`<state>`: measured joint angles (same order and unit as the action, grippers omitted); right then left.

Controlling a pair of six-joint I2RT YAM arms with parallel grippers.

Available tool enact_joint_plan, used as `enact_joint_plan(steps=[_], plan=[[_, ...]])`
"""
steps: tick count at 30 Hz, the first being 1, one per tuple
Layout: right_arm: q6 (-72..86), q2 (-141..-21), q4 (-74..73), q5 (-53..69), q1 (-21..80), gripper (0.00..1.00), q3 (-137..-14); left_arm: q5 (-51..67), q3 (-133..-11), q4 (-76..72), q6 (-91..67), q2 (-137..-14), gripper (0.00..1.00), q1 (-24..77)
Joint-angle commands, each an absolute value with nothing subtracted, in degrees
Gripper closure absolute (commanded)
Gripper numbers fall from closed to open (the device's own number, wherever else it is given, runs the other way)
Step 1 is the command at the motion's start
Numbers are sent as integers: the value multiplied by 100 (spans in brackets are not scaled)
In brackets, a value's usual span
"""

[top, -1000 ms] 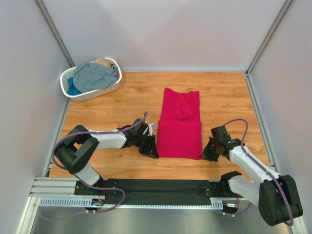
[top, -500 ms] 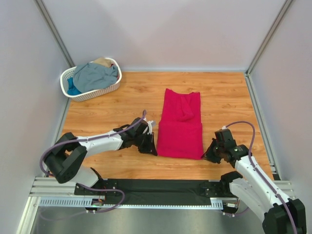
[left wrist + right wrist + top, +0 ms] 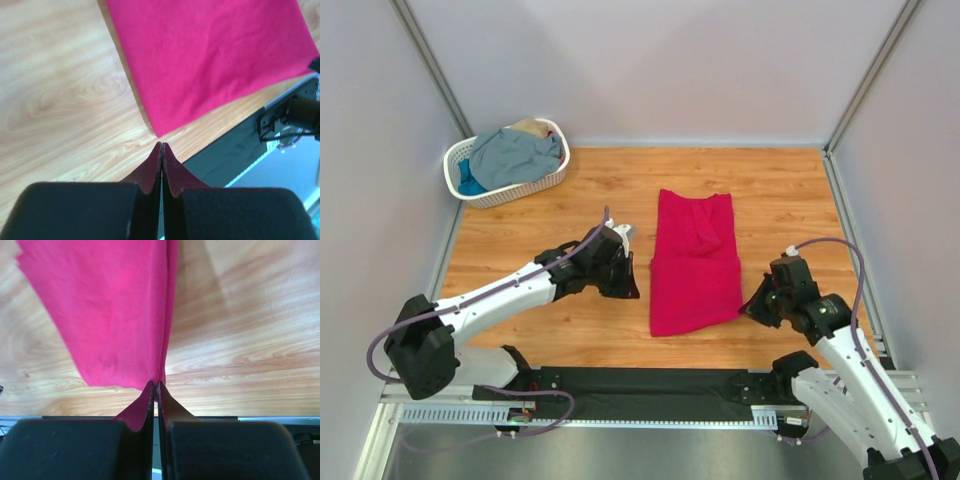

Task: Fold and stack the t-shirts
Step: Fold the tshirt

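The crimson-pink t-shirt lies folded into a long strip on the wooden table. My right gripper is shut on its near right corner and holds that corner a little off the wood; the right wrist view shows the cloth pinched at the tips of my right gripper. My left gripper is shut and empty, left of the shirt. In the left wrist view the tips of my left gripper hover just short of the shirt's near left corner. Grey-blue, bright blue and tan t-shirts lie in the basket.
The white lattice basket stands at the far left corner. A black mat and metal rail run along the near edge, also in the left wrist view. Grey walls enclose the table on three sides.
My left gripper has moved away from the shirt's near left corner, toward the far side. My right gripper has drawn the near right corner up and rightward; the shirt's near edge now slants.
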<state>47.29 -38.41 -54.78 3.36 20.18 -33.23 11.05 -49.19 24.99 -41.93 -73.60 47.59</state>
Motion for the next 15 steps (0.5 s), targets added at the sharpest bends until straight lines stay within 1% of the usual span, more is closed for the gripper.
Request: enact_joint_plan(steps=[1, 2, 4, 6, 8, 10, 11, 12, 14, 15], plan=[[4545, -4086, -5713, 9, 2039, 100, -3989, 502, -5580, 3092, -3929, -7469, 100, 4781], [4492, -4209, -5713, -287, 2039, 100, -4260, 344, -5729, 3172, -3798, -7558, 100, 4764], [4343, -4639, -5704, -386, 2039, 100, -4551, 246, -6203, 3400, -3692, -7848, 100, 4737], [4307, -4885, -5652, -334, 2048, 100, -4816, 473, -6598, 3541, -3412, -8085, 100, 4737], [4324, -5080, -5625, -229, 2022, 100, -4834, 781, -6636, 3647, -3270, -8156, 100, 4755], [4368, -5054, -5625, -202, 2039, 100, -4668, 922, -6260, 3377, -3287, -8086, 90, 4807], [4386, -4993, -5625, -193, 2030, 100, -4571, 1227, -6040, 3175, -3331, -8042, 85, 4860], [4438, -4940, -5608, -193, 2039, 100, -4344, 1422, -5568, 2947, -3392, -7964, 78, 4886], [4508, -4695, -5599, -176, 2039, 100, -4123, 1904, -5135, 2270, -3717, -7945, 73, 5026], [4561, -4606, -5581, -158, 2022, 100, -4000, 1977, -4776, 2102, -3840, -7963, 70, 5106]])
